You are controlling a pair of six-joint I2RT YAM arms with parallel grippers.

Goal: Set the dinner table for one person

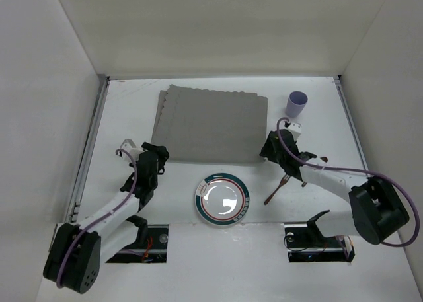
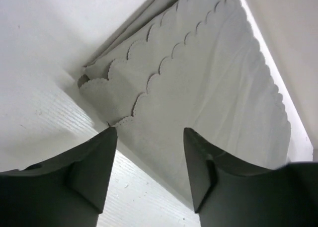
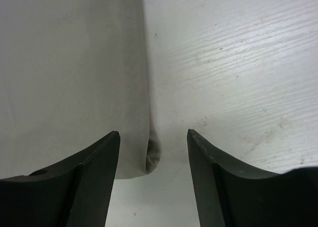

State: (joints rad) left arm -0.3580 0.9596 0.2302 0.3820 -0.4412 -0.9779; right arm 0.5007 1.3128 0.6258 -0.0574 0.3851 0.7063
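A grey cloth mat [image 1: 211,125] with scalloped edges lies folded on the far middle of the white dinner table [image 1: 132,110]. My left gripper [image 1: 158,151] is open and empty at the mat's near left corner. In the left wrist view the mat [image 2: 208,88] lies ahead of the open gripper [image 2: 150,137]. My right gripper [image 1: 269,148] is open and empty at the mat's near right corner. In the right wrist view that corner of the mat [image 3: 74,88] sits between the jaws of the gripper [image 3: 154,135]. A white plate [image 1: 222,198] with a green and red rim sits near the front.
A purple cup [image 1: 297,103] stands upright at the far right. A brown utensil [image 1: 277,188] lies to the right of the plate, partly under my right arm. Metal rails [image 1: 92,137] run along the table's sides, and white walls enclose it.
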